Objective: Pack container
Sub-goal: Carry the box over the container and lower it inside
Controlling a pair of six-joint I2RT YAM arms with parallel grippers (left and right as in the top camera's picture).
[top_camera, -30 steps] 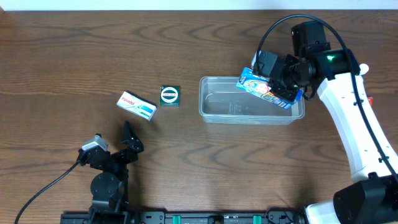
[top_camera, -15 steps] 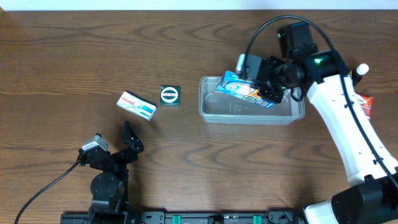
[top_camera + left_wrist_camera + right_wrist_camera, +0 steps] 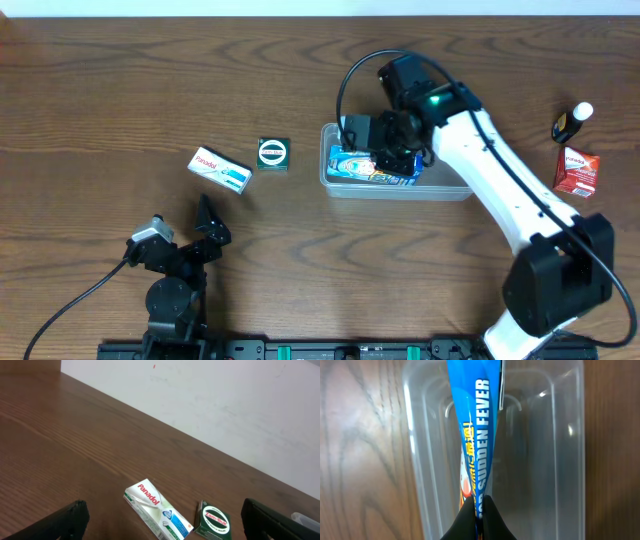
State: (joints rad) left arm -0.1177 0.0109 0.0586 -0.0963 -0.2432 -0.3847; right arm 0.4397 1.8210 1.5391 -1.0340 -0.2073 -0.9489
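The container [image 3: 441,192], a clear bin with a rim, lies right of the table's [image 3: 120,80] middle with its long side running left to right, and the packing is under way inside it. Nearest the robot's base, the left gripper [image 3: 212,222] is held well above the wood with its fingers spread wide apart and nothing between them, apparently parked there so the other arm has the bin to itself. Just beyond it, in the left wrist view, a white Panadol box [image 3: 157,510] lies flat beside a small green Zam-Buk box [image 3: 214,521]. The two are close together but apart, both well left of the container, and both look like items waiting to be packed. Further along, the right gripper [image 3: 385,155] reaches over the left half of the bin with its jaws clenched almost together on the thin edge of a blue carton [image 3: 477,435]. The right wrist view shows the carton edge-on, running along the container's [image 3: 415,460] length between the long walls. It is probably held that way so it goes in lengthwise without catching the rim. Whether its lower edge touches the floor of the bin cannot be told. Farthest out, off to the right, a red box [image 3: 578,170] and a dark bottle with a white cap [image 3: 570,122] stand near each other, outside the container.
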